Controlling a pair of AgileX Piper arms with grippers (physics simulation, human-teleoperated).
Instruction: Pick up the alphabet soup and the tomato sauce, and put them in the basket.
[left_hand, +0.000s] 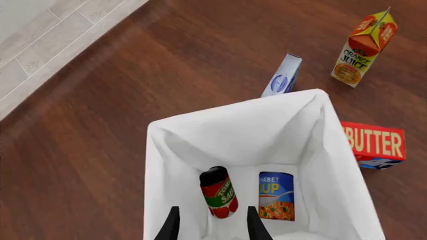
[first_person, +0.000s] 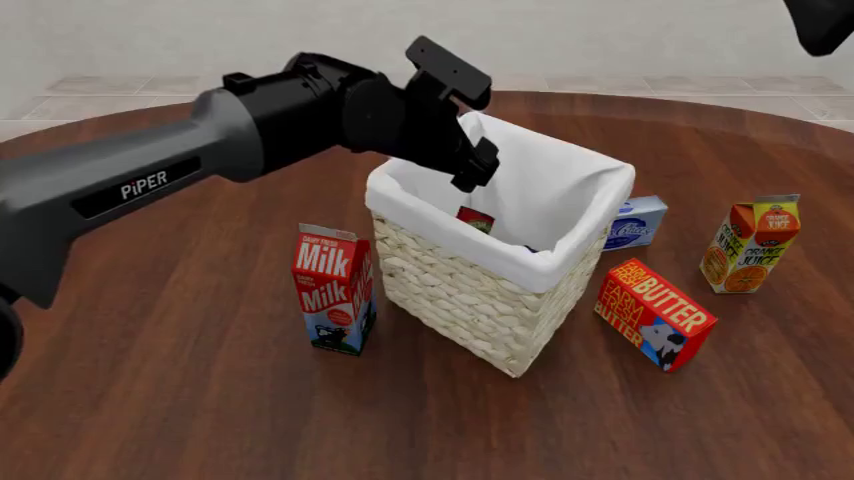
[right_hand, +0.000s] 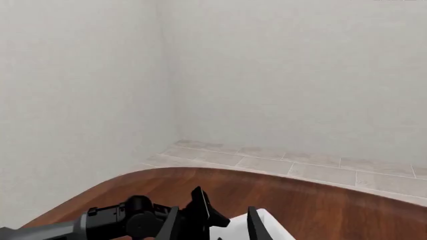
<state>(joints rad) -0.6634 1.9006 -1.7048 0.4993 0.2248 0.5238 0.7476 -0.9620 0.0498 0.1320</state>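
Jaws of my left gripper (left_hand: 212, 226) stood spread and empty above the basket (first_person: 461, 290). Inside it, low in the frame's middle, the tomato sauce (left_hand: 219, 192) leaned beside the alphabet soup (left_hand: 276, 196) lying on its side. My right gripper (right_hand: 212, 226), parted too, held nothing. Centre left stood the milk carton (first_person: 334, 288); lower right lay the butter box (first_person: 654, 313); far right stood the orange juice (first_person: 750, 245).

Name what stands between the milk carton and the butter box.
The basket stands between the milk carton and the butter box, seen in the front view.
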